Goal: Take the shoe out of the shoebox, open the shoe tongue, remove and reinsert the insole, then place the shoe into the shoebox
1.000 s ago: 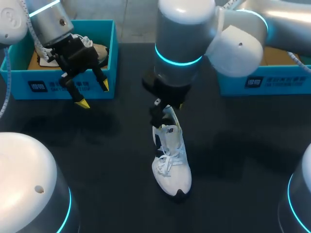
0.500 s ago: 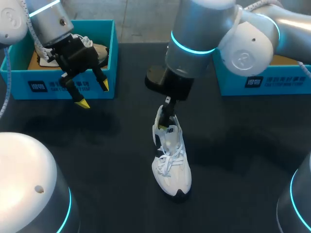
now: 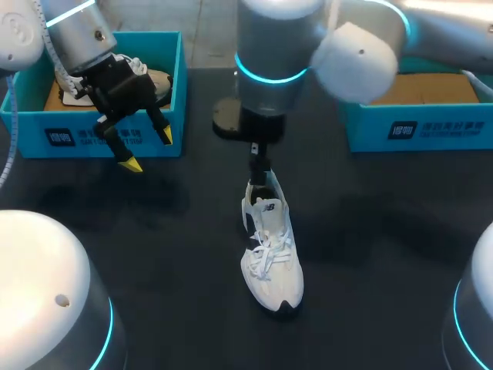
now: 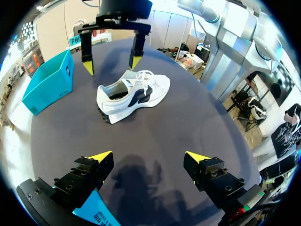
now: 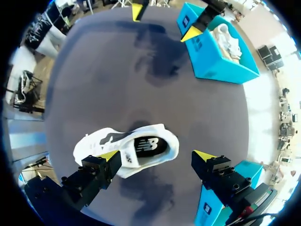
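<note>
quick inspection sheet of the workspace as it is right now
surface: dark table, nothing spilled on it.
job's things: white shoe upright on its sole mid-table, laces tied; left shoebox holds a second shoe; right shoebox shows a brown inside, partly hidden by my right arm.
clutter: nothing seen.
grippers: left hand open, empty, in the air in front of the left shoebox; right hand open, above the shoe's heel end, not touching it.
cables: a coiled cable beside my left arm at the table's edge, off the shoe.
surroundings: nothing seen reaching over the table.
</note>
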Robot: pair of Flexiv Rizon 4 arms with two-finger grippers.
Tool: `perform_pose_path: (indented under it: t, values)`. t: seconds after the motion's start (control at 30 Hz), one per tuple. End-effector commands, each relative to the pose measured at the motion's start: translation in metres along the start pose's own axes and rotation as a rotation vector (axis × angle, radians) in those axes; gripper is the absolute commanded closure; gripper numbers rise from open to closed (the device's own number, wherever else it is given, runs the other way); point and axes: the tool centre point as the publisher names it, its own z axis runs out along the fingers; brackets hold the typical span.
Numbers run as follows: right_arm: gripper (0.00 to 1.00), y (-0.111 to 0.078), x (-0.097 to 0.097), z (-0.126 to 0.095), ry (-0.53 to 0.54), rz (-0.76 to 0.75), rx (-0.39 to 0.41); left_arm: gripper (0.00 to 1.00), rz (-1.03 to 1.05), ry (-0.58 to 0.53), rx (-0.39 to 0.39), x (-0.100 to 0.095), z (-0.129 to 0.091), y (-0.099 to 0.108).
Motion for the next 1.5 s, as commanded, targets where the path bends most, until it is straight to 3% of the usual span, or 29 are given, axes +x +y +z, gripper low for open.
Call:
perform_pose_path:
  t: [0.03,0.7,1.37,1.5]
  values:
    - [0.00,0.012,-0.008,0.019,0.006,-0.016,0.070,0.00,0.001,0.000,-0.002,0.000,0.000,0.000]
    - [0.00,-0.013,-0.034,0.055,0.016,-0.046,0.014,0.00,0.001,0.000,-0.002,0.000,0.000,0.000]
    - [0.00,-0.014,-0.043,0.103,0.081,-0.094,0.013,0.00,0.001,0.000,-0.002,0.000,0.000,0.000]
    - [0.22,-0.015,-0.043,0.110,0.096,-0.093,0.017,0.00,0.001,0.000,-0.002,0.000,0.000,0.000]
